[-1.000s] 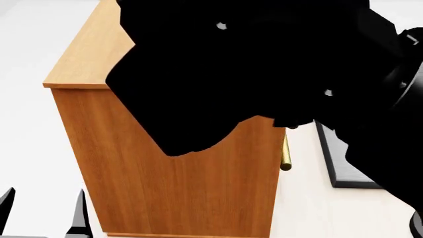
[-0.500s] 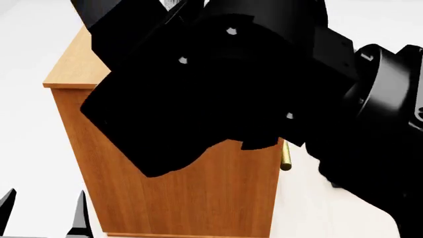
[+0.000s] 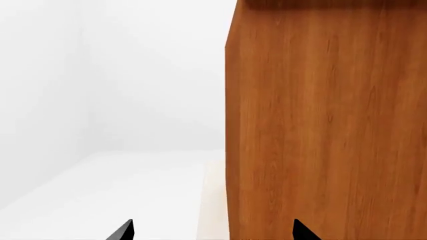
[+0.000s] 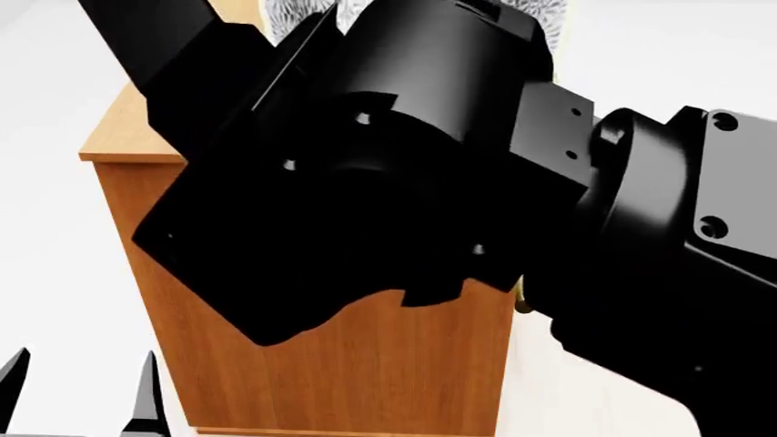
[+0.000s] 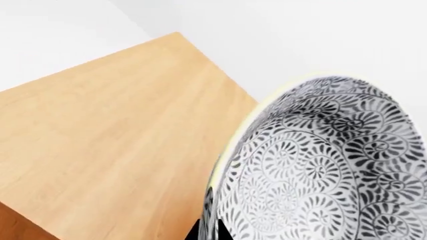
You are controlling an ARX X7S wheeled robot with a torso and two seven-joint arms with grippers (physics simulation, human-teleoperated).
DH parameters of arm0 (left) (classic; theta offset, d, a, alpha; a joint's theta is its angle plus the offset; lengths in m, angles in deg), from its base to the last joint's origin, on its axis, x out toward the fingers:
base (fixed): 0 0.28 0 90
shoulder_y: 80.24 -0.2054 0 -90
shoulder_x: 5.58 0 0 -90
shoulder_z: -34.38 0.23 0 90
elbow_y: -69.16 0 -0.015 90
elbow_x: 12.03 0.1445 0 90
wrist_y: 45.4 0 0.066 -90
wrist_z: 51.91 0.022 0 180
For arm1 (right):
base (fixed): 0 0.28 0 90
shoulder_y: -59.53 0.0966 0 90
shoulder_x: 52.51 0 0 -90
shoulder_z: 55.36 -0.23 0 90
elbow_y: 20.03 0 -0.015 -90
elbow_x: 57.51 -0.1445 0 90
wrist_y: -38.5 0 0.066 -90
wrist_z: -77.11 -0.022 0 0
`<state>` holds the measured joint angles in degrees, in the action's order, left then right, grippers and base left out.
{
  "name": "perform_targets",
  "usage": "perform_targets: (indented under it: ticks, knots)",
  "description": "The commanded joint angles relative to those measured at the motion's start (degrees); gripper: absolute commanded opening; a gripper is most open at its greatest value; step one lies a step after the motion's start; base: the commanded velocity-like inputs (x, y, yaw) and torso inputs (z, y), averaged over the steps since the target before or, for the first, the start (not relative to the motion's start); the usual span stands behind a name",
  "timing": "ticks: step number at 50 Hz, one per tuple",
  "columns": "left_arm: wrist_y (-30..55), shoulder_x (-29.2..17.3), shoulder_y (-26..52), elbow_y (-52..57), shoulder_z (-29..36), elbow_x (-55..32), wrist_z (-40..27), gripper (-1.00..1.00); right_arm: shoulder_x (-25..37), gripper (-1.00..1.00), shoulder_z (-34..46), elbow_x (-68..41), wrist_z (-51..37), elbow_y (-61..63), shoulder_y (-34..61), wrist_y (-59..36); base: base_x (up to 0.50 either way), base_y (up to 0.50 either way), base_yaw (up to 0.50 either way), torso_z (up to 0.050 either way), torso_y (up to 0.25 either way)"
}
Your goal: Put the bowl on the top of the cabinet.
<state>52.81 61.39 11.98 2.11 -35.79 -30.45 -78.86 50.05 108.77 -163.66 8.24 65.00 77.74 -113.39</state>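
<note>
In the left wrist view, the cabinet is seen as a tall wood-grain side panel; the left claw is held apart, nothing between its tips.

In the head view, most of the cabinet top is hidden by the right arm; only a sliver of the patterned bowl is seen at the far edge. The right claw itself is not seen.

In the right wrist view, the bowl is carried tilted on its rim above the light top; whether the claw is clamped on it cannot be told. Nothing is seen inside it. Levelling before lowering is judged advisable, well inside the edges.
</note>
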Motion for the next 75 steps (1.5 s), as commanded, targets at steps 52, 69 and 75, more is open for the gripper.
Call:
perform_targets:
  ticks: [52, 69, 75]
  knots:
    - [-1.1, -0.2, 0.2, -1.7, 0.5, -0.7, -0.1, 1.00, 0.5, 1.00, -2.4, -1.0, 1.9, 2.0, 0.6, 4.0, 0.00, 0.00, 0.00, 0.000, 0.000]
    - [-0.3, -0.2, 0.5, -1.0, 1.2, -0.2, -0.6, 1.00, 4.3, 1.00, -4.0, -3.8, 0.0, 5.0, 4.7, 2.4, 0.00, 0.00, 0.00, 0.000, 0.000]
    - [-0.2, -0.1, 0.6, -1.1, 1.4, -0.2, -0.7, 1.00, 5.7, 1.00, -5.6, -6.9, -2.2, 7.7, 7.5, 2.1, 0.00, 0.00, 0.00, 0.000, 0.000]
